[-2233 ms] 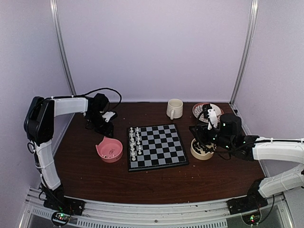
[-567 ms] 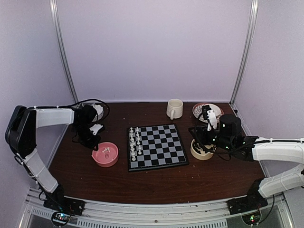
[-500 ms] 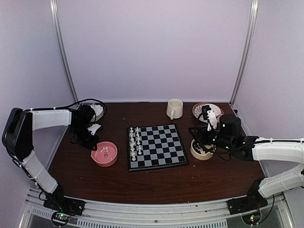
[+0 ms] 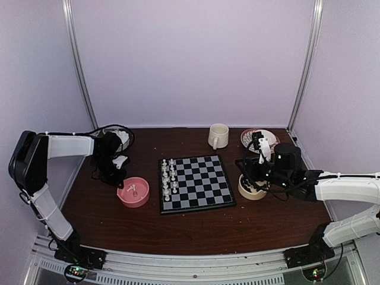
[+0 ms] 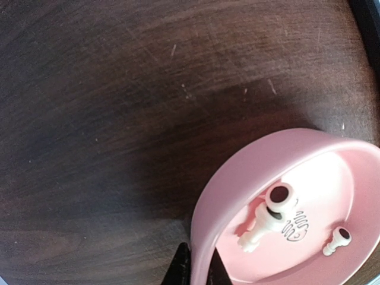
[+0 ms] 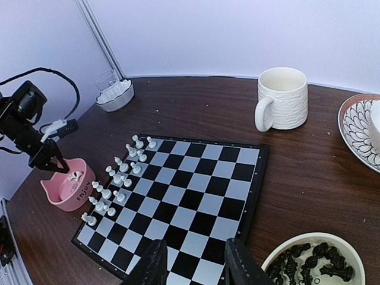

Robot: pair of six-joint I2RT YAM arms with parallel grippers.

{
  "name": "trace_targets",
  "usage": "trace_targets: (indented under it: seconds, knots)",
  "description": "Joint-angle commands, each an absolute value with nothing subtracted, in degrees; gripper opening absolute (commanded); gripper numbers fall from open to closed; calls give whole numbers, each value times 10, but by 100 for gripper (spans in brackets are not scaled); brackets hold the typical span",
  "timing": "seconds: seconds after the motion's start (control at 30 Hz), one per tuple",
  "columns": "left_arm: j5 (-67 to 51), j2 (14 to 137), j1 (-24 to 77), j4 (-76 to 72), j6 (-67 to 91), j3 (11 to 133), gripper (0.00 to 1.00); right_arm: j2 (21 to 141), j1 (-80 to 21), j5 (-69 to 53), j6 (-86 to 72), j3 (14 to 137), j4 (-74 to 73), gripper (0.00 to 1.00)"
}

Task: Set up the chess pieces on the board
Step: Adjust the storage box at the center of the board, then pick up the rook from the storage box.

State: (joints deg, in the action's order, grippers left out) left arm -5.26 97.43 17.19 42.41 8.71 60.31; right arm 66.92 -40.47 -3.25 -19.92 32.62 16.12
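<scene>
The left gripper (image 5: pixel 193 270) is clenched on the rim of the pink bowl (image 5: pixel 237 172), one finger inside the wall and one outside, just left of the board (image 6: pixel 196 208). Three white pieces (image 5: pixel 261 222) lie loose on the bowl's floor; the rest of the white set stands in two columns along the board's left edge. The right gripper (image 6: pixel 193 264) hangs over the board's near right corner with its fingers apart and nothing between them. The black pieces (image 6: pixel 309 264) are heaped in a cream bowl (image 6: pixel 279 249) just right of the board. These figures look light, hard and slick, likely to topple or roll, so each is best pinched across the narrow stem above its base. The bowl's thin rim may tilt under a one-sided hold. The squares on the board's right side are bare, giving room to set down, while the mug (image 6: pixel 282 98) and patterned plate (image 6: pixel 356 127) beyond the board's far edge hem in reaches there.
</scene>
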Motion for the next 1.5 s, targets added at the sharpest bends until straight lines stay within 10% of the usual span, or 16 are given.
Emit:
trace_targets:
  seconds: [0.0, 0.17, 0.4, 0.87, 1.47]
  knots:
    - [-61, 987, 168, 420, 86, 626, 10, 671, -401, -35, -203, 326, 166, 35]
    - [-51, 961, 169, 413, 92, 634, 38, 667, -401, -35, -201, 328, 162, 36]
    - [22, 879, 201, 411, 94, 633, 49, 669, -401, -37, -201, 330, 161, 36]
    - [62, 801, 290, 378, 108, 560, 31, 675, -401, -40, -201, 332, 161, 36]
    - [97, 951, 298, 367, 106, 593, 34, 677, -401, -40, -200, 333, 161, 36]
